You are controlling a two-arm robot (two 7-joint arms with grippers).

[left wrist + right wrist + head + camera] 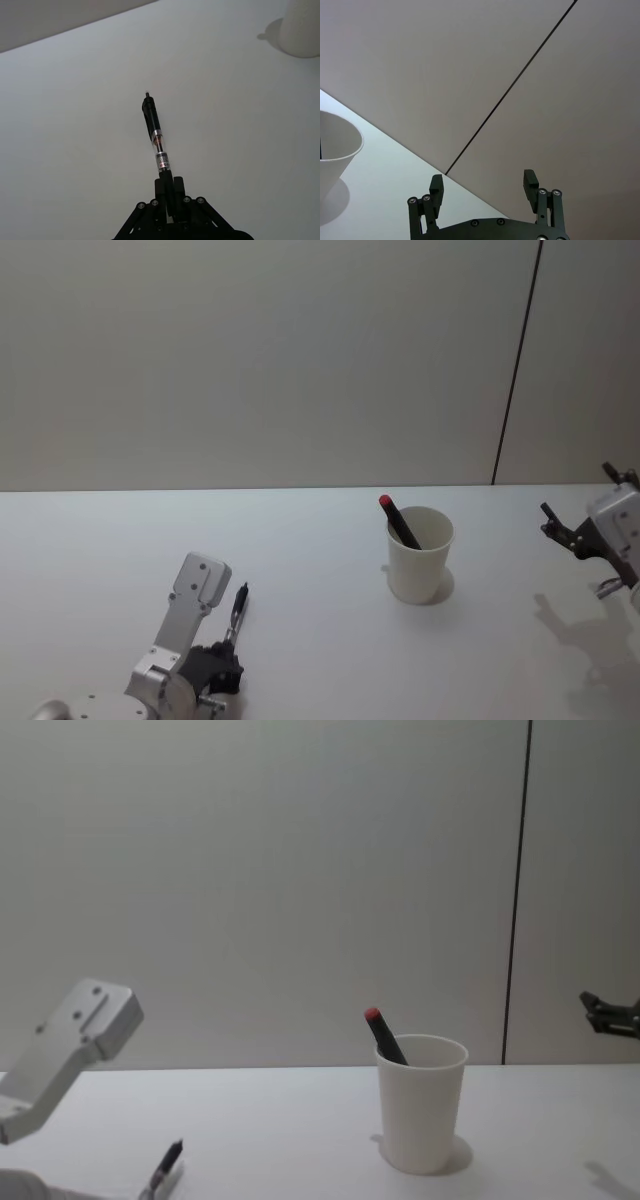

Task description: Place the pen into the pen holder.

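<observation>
Near left, left claw [169, 184] is gripping the pen [154, 127] by one end above the matte white surface [320, 660]. The pen is showing a black grip, a clear barrel and a tiny unreadable label. The pen holder [420, 562], a plain tapered paper cup with a rolled rim, is standing centre-right, holding a red-tipped dark pen [399, 521]. At the right edge, right claw [483, 181] is hanging open, holding nothing.

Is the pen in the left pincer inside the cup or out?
Out. The left pincer grips the pen low over the table, well left of the pen holder, which holds a different, red-tipped pen.
</observation>
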